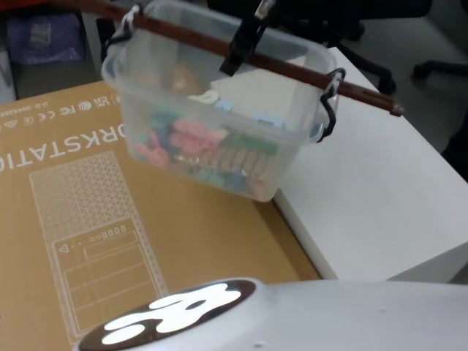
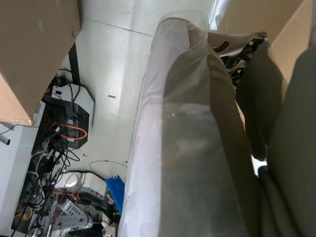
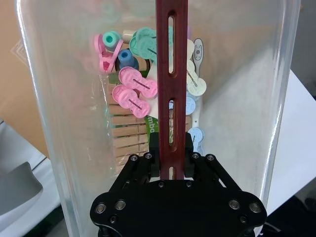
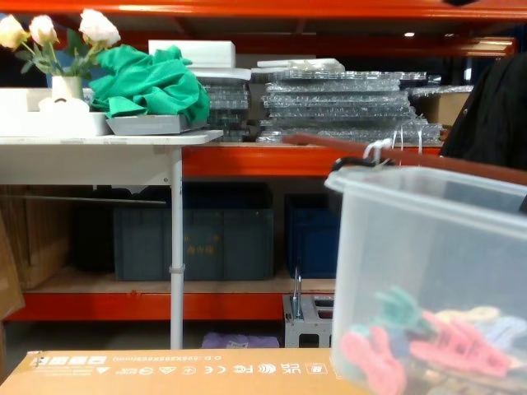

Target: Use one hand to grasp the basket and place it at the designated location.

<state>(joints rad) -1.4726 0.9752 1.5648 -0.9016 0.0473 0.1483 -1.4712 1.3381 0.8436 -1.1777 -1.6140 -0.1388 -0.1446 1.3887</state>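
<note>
One claw, the right gripper (image 3: 172, 160), pinched the handle (image 3: 171, 74) near its middle, so the basket (image 1: 219, 117) hung just below it, lifted over the cardboard box (image 1: 110, 241) and the edge of the white table (image 1: 380, 190).

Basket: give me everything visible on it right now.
The basket is a translucent whitish plastic tub with a thick rim, holding pastel clips and wooden clothespins. A long reddish-brown slotted bar handle spans its top, tied on at both ends. The right gripper is shut on the bar near mid-length. The tub looks lifted, slightly tilted, above the cardboard box and the white table.
</note>
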